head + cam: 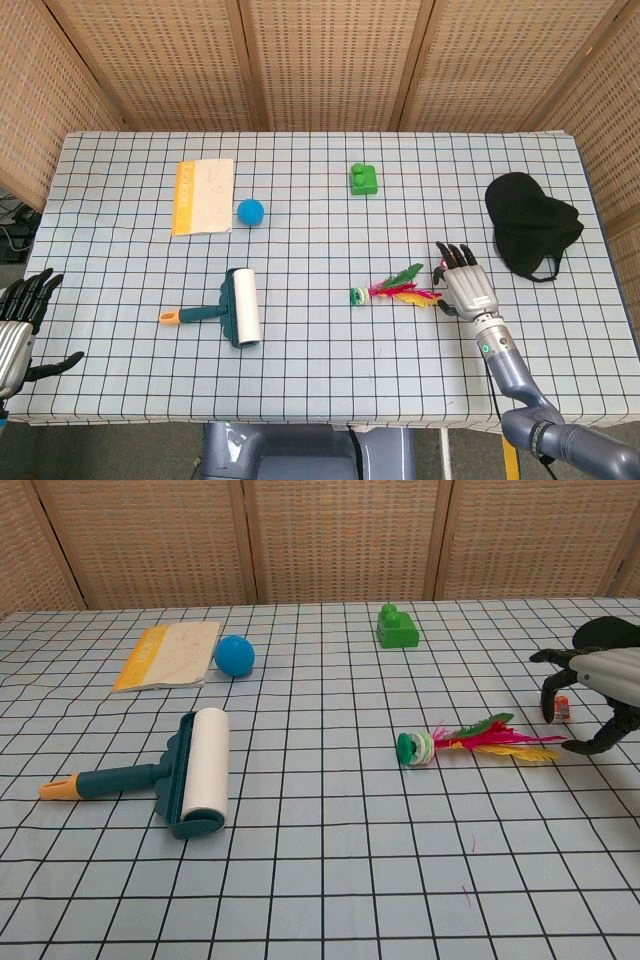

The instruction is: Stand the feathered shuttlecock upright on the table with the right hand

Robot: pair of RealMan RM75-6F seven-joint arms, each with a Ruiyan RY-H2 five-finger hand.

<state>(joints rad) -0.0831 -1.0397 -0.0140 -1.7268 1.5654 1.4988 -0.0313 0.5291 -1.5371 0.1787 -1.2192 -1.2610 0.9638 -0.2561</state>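
The feathered shuttlecock [394, 291] [470, 741] lies on its side on the checked tablecloth, its green-and-white base to the left and its pink, yellow and green feathers pointing right. My right hand [462, 284] [592, 685] hovers just right of the feather tips, fingers spread and holding nothing. It does not touch the shuttlecock. My left hand [18, 325] is off the table's near left corner, fingers apart and empty; the chest view does not show it.
A small red packet [562, 708] lies under my right hand. A black cap [530, 222] sits at the right. A lint roller [230, 309] lies further left; a blue ball [250, 211], yellow booklet [203, 195] and green block [364, 179] lie further left and back.
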